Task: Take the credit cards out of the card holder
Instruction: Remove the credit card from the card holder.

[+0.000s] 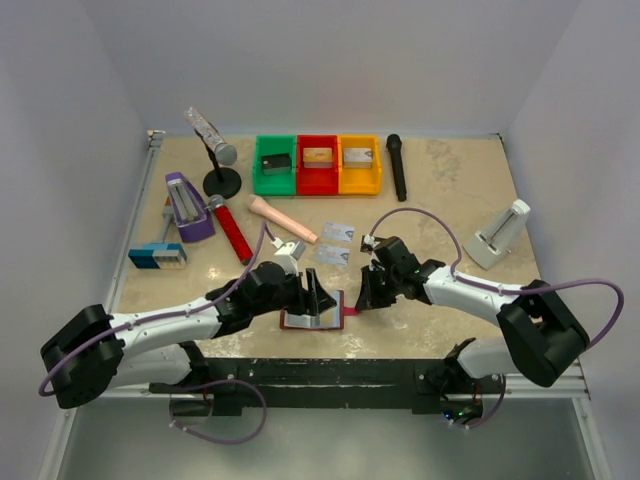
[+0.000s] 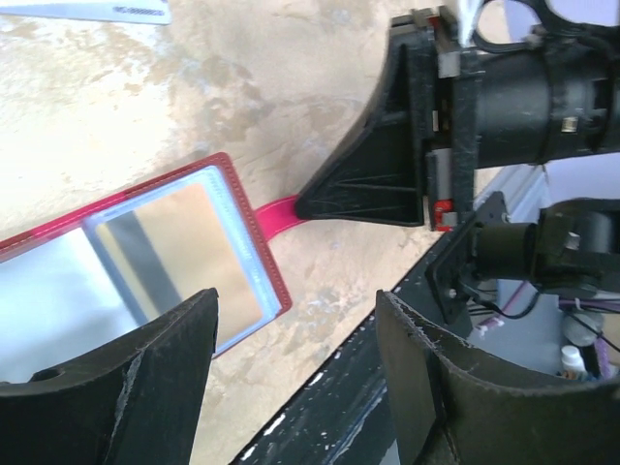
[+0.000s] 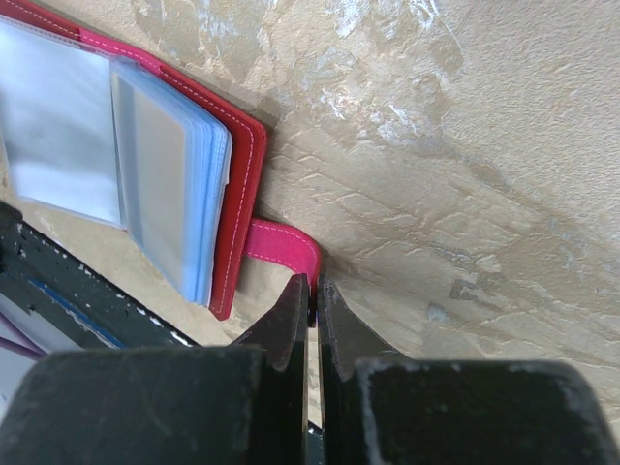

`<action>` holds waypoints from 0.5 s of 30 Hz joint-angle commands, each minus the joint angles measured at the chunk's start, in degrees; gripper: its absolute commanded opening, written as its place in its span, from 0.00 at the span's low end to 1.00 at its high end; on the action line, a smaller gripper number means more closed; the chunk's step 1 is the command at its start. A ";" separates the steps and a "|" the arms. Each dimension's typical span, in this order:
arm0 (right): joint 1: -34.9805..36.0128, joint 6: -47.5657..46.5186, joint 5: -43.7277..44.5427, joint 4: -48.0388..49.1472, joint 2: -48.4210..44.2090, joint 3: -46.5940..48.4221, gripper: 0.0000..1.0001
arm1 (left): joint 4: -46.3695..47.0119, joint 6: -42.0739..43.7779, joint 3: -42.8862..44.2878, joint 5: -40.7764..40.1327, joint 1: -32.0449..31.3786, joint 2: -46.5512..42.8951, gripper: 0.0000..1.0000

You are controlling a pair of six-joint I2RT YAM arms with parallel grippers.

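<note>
The dark red card holder [image 1: 312, 320] lies open near the table's front edge, its clear pockets up. In the left wrist view [image 2: 145, 262] a yellowish-gold card [image 2: 184, 247] shows inside a pocket. My right gripper [image 1: 362, 298] is shut on the holder's red tab [image 3: 281, 247], with its tips [image 3: 313, 286] pinching the tab's end. My left gripper [image 1: 318, 295] is open and empty several centimetres above the holder's right page, with its fingers [image 2: 295, 305] not yet around the page's corner. Two pale credit cards [image 1: 340, 232] [image 1: 333, 254] lie on the table behind the holder.
Green [image 1: 275, 165], red [image 1: 318, 165] and yellow [image 1: 360, 165] bins stand at the back. A black microphone [image 1: 397, 167], a red microphone [image 1: 230, 228], a mic stand [image 1: 220, 165], a purple device [image 1: 185, 207] and a white stand [image 1: 498, 235] surround the middle. The black front rail [image 2: 339, 387] runs close by the holder.
</note>
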 commanded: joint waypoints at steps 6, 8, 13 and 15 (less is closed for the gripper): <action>0.37 0.44 -3.19 3.12 -1.62 -0.20 0.00 | 0.10 2.05 -0.34 -1.88 -0.23 3.18 0.69; 0.45 0.79 -4.50 4.35 -2.93 -0.64 0.00 | -0.69 2.31 0.01 -2.58 -0.23 3.80 0.68; 0.37 1.41 -7.23 5.93 -7.24 -1.78 0.00 | -2.19 2.05 -0.60 -3.99 -0.23 3.81 0.68; 0.37 1.59 -7.85 5.93 -8.82 -1.87 0.00 | -1.92 1.87 -0.95 -3.99 -0.23 3.54 0.67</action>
